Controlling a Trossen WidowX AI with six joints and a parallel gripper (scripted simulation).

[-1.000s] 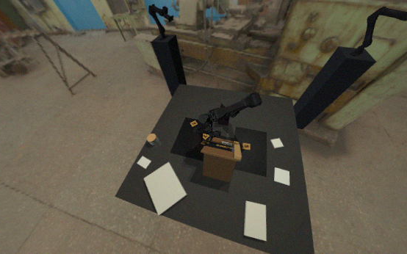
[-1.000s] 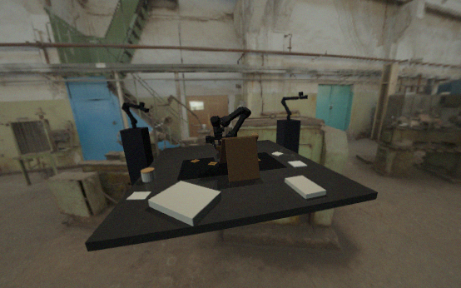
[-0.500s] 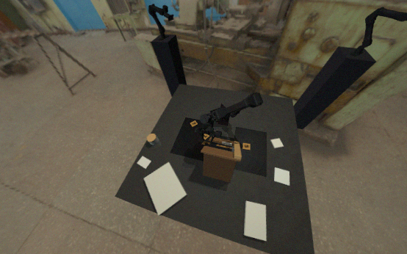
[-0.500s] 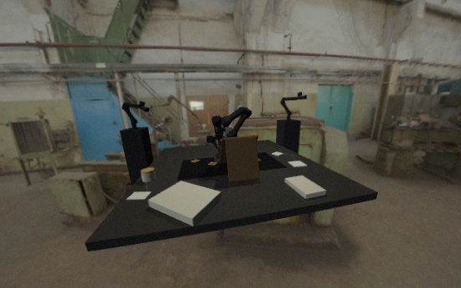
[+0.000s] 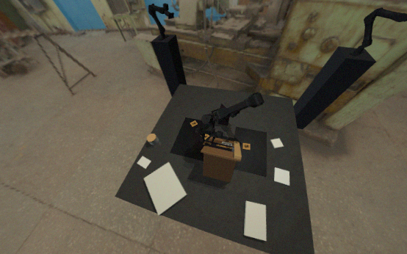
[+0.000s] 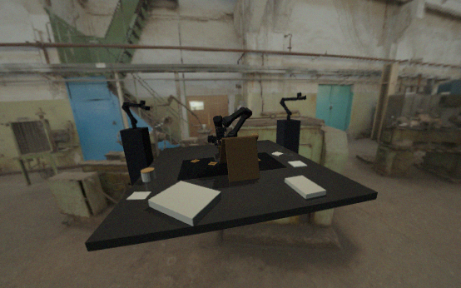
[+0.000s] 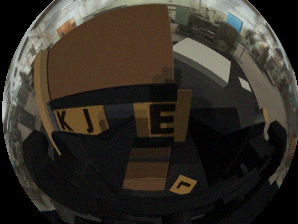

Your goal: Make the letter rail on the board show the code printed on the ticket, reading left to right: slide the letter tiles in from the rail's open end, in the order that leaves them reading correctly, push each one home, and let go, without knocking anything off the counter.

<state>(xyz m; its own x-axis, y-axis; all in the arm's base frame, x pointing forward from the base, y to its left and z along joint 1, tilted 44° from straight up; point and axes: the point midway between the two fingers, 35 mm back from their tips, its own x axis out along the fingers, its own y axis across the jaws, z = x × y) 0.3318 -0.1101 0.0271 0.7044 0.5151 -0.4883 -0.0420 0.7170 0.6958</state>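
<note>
My gripper [image 7: 162, 119] is shut on the E tile [image 7: 183, 112] at the open end of the letter rail [image 7: 117, 94]. The E stands upright in the wrist view; most of its tile is between the rail's lips and its right edge sticks out past them. The K tile [image 7: 63, 121] and the J tile [image 7: 89, 120] sit in the rail at the left, K by the end stop [image 7: 43, 87], with a gap between J and E. A loose L tile [image 7: 183, 184] lies below the rail's open end. I cannot read a ticket's print in any view.
Loose tiles lie on the dark mats, one [image 5: 194, 123] [image 6: 195, 161] left of the board [image 5: 218, 167] [image 6: 242, 160] and one [image 5: 246, 146] right of it. A cup-like can [image 5: 151, 139] [image 6: 147, 175] stands near the counter's left edge. White slabs [image 5: 165, 188] [image 5: 256, 221] lie in the foreground.
</note>
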